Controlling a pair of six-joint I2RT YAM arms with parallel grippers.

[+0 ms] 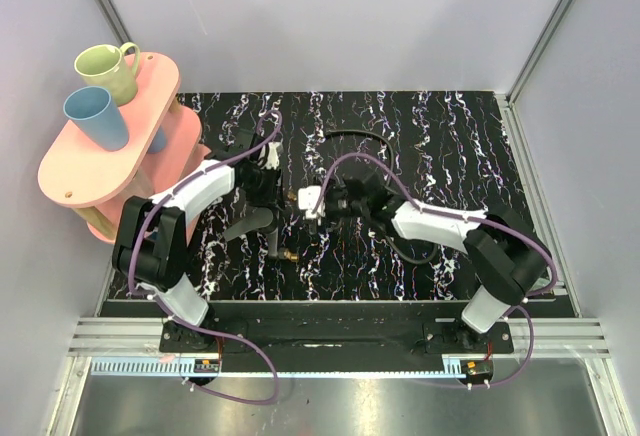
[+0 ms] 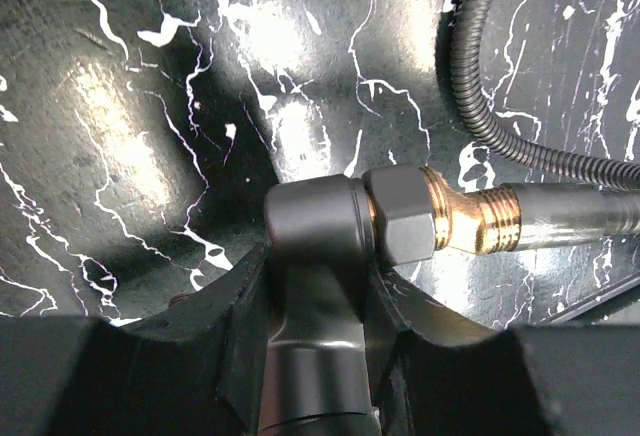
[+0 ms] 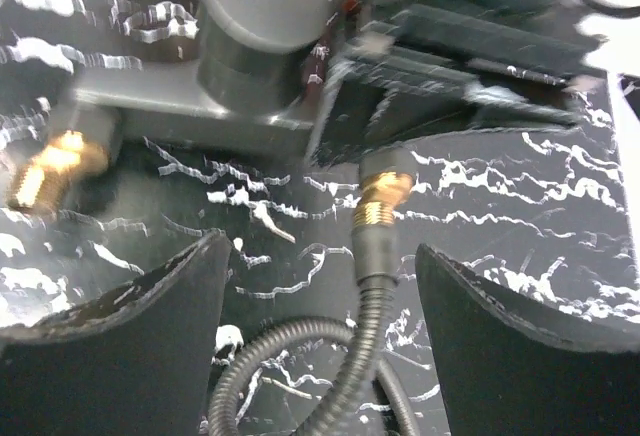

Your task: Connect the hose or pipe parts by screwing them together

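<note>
The dark grey forked fitting is clamped by its stem in my left gripper, which is shut on it. One brass tip of the fitting meets the hose's dark end sleeve. The black ribbed hose curves away over the mat, looping toward the back. In the right wrist view the hose end and its brass thread stand between the fingers of my right gripper, which is open and not touching it. The fitting's other brass tip lies toward the front.
A pink two-tier stand at the back left carries a green mug and a blue cup. Grey walls enclose the black marbled mat. Purple cables arc over both arms.
</note>
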